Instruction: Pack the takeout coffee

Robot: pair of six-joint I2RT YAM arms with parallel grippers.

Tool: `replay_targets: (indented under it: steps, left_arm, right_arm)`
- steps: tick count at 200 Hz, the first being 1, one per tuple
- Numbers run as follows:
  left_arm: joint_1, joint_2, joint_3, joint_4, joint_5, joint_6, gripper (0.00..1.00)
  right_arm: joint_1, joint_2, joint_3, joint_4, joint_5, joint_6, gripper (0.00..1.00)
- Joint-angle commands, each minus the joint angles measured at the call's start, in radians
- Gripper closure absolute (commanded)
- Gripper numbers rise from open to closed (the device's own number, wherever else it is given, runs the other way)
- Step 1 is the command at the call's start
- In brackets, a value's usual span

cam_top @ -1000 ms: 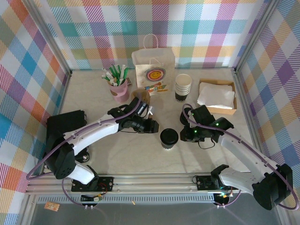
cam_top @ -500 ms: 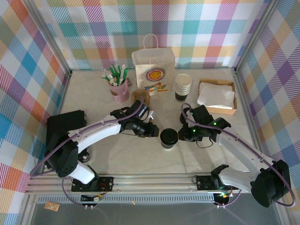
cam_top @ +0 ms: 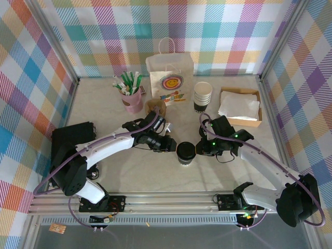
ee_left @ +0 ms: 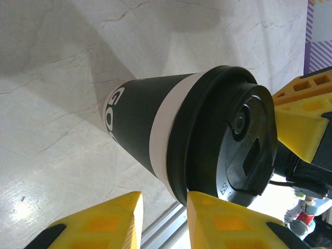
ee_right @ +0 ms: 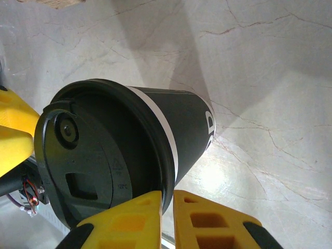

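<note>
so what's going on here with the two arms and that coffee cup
A lidded takeout coffee stands upright mid-table. The left gripper is at its left and the right gripper at its right, both by the black lid. Neither clearly grips it: the left's jaws are slightly apart, the right's nearly together. The paper bag stands at the back, apart from the cup.

Overhead camera looks down; wrist cameras closely share the coffee cup (cam_top: 186, 152).

One lidded coffee (cam_top: 186, 153), one cup stack (cam_top: 202, 96), one straw cup (cam_top: 133, 101), one bag (cam_top: 170, 72), one box (cam_top: 239, 91)
</note>
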Motion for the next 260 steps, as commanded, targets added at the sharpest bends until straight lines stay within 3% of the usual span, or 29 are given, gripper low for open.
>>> replay_targets:
  steps: [1, 63, 260]
  left_arm:
    - [0.003, 0.007, -0.013, 0.022, 0.030, -0.004, 0.71]
    - [0.004, 0.012, -0.038, 0.068, 0.061, -0.021, 0.68]
    - [0.023, 0.006, -0.173, 0.188, 0.041, -0.092, 0.73]
  right_arm:
    - [-0.005, 0.005, -0.002, 0.010, -0.022, -0.017, 0.85]
    - [-0.009, 0.024, 0.006, 0.003, -0.030, -0.032, 0.85]
    - [-0.017, 0.056, -0.012, -0.014, -0.048, -0.044, 0.83]
